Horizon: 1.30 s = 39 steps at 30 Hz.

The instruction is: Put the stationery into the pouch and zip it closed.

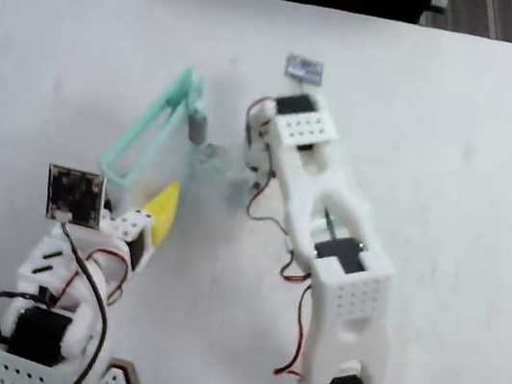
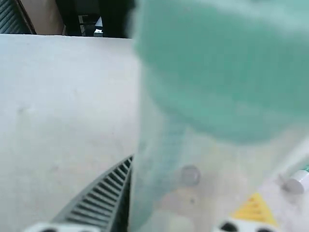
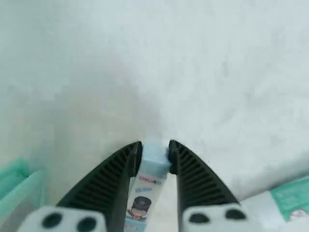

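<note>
The task is judged to be at an early stage. A small pale-blue eraser in a printed paper sleeve [image 3: 154, 157] is gripped end-on by the right gripper [image 3: 154, 145], whose black ribbed jaws are closed against its sides above the white table [image 1: 479, 140]. It has not yet been placed in the pouch.

The clear plastic pouch with a mint-green zip edge [image 1: 148, 136] is seen at about 10 o'clock in the high view, just beside the right arm's front end. The left gripper [image 1: 153, 215] is set at the pouch's near corner, towards 8 o'clock. The pouch wall is pressed close to that arm's camera, but it cannot be told whether the claw is clamped on it.

A grey-capped stick [image 1: 196, 127] is seen at the pouch's far end. Whether it is inside or merely beside the pouch cannot be decided. A small grey-blue flat rectangular piece [image 1: 304, 68] at 12 o'clock is the right arm's wrist camera board.

What is left, as judged: the eraser is to be carried into the pouch mouth, the remaining pieces are to be collected, and the zip is to be drawn shut.
</note>
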{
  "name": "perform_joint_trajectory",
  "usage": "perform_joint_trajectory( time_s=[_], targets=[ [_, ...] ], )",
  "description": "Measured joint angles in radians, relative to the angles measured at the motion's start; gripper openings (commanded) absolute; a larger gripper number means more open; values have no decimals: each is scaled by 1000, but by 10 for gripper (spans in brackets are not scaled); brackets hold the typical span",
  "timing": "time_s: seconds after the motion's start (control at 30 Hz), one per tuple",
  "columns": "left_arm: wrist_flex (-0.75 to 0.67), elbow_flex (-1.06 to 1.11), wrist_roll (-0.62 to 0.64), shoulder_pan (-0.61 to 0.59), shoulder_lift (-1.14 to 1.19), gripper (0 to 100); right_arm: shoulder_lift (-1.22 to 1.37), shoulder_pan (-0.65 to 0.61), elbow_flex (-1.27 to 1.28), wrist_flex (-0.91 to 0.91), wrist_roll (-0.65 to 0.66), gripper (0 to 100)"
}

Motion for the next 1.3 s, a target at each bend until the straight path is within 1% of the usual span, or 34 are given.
perform_joint_trajectory(
  time_s=[0.27,0.4,0.57,0.73,0.87,1.0,1.13,1.3],
  targets=[
    [0,0,0,0,0,238,-130,95,-405,319,107,17],
    [0,0,0,0,0,238,-215,110,-529,345,166,17],
    [0,0,0,0,0,238,-350,92,-565,351,222,17],
    [0,0,0,46,-3,239,-517,5,-574,351,333,17],
    [0,0,-49,83,-3,239,-658,-104,-575,350,416,17],
    [0,0,-71,123,-3,242,-749,-224,-575,285,437,17],
    [0,0,-71,146,-3,242,-767,-318,-577,229,442,17],
    [0,0,-71,146,-3,242,-733,-356,-577,219,442,17]
  ],
)
